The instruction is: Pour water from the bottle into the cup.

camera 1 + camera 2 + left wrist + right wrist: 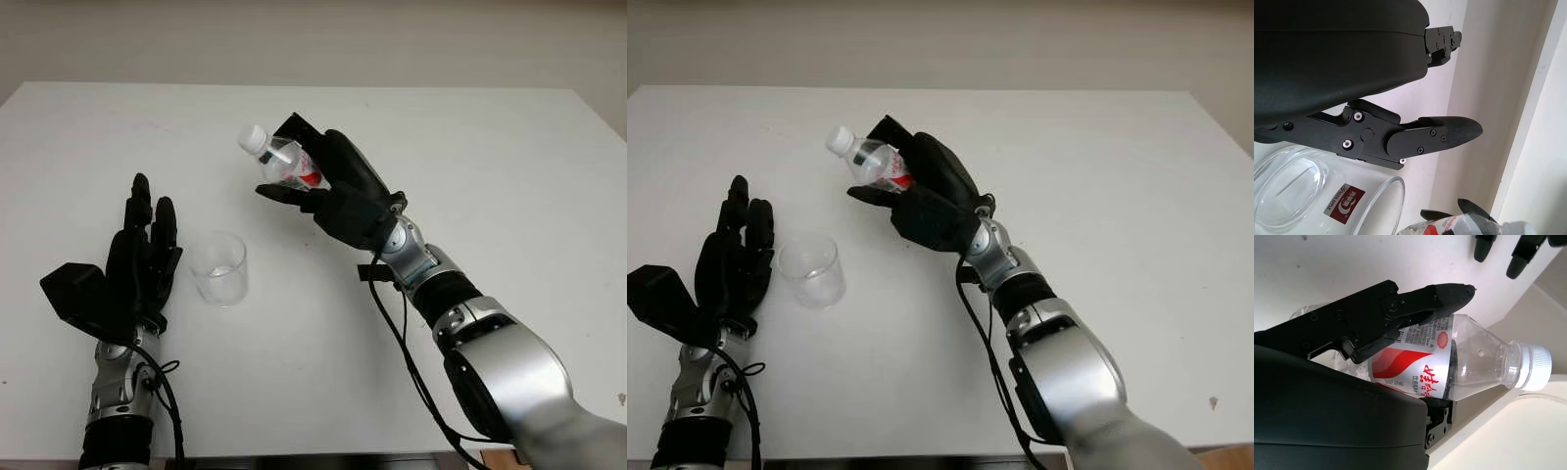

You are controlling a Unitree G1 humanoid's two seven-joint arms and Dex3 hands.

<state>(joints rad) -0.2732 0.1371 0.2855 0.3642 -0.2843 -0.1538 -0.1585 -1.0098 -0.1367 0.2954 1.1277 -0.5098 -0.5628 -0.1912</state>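
1. Left hand (142,257): open, holding nothing, near left on the desk (509,166), just left of the cup.
2. Cup (218,267): clear, upright on the desk, apart from both hands, nearer and left of the bottle.
3. Bottle (284,163): clasped in the right hand (333,191), raised off the desk, tilted with neck toward far left, white cap (1534,367) on.
4. Risk: no pour possible with cap on; likely spill onto desk if tipped here, since the neck sits beyond the cup, not over it.
5. Risk: possible slip of the smooth bottle within the fingers on a steeper tilt.
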